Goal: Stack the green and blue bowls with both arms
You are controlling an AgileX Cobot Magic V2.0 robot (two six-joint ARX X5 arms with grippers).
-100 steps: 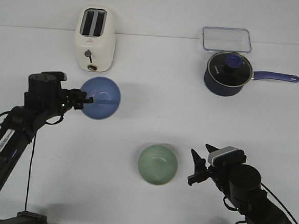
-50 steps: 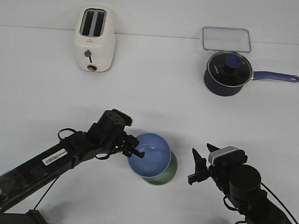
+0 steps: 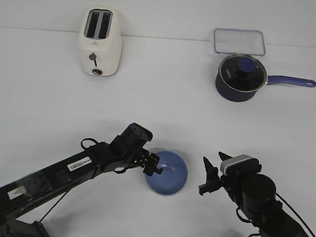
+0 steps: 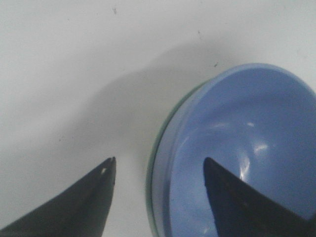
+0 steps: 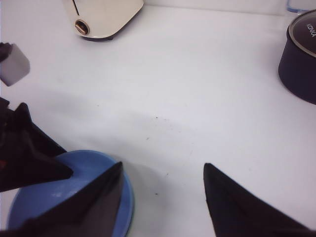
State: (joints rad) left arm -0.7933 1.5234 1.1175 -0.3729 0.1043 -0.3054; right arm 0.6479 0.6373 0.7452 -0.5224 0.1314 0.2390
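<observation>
The periwinkle blue bowl (image 3: 168, 173) sits nested inside the pale green bowl near the table's front centre. In the front view the green bowl is hidden under it. In the left wrist view only a thin green rim (image 4: 157, 148) shows around the blue bowl (image 4: 247, 128). My left gripper (image 3: 155, 169) is open and straddles the blue bowl's left rim, one finger inside and one outside (image 4: 159, 159). My right gripper (image 3: 211, 156) is open and empty just right of the bowls, apart from them (image 5: 163, 165). The blue bowl (image 5: 94, 165) shows beside its left finger.
A cream toaster (image 3: 100, 41) stands at the back left. A dark blue lidded saucepan (image 3: 240, 77) with its handle pointing right stands at the back right. A clear rectangular container (image 3: 240, 42) lies behind it.
My left arm carried the blue bowl from near the toaster to the green bowl and set it down inside it. The right arm has not moved.
</observation>
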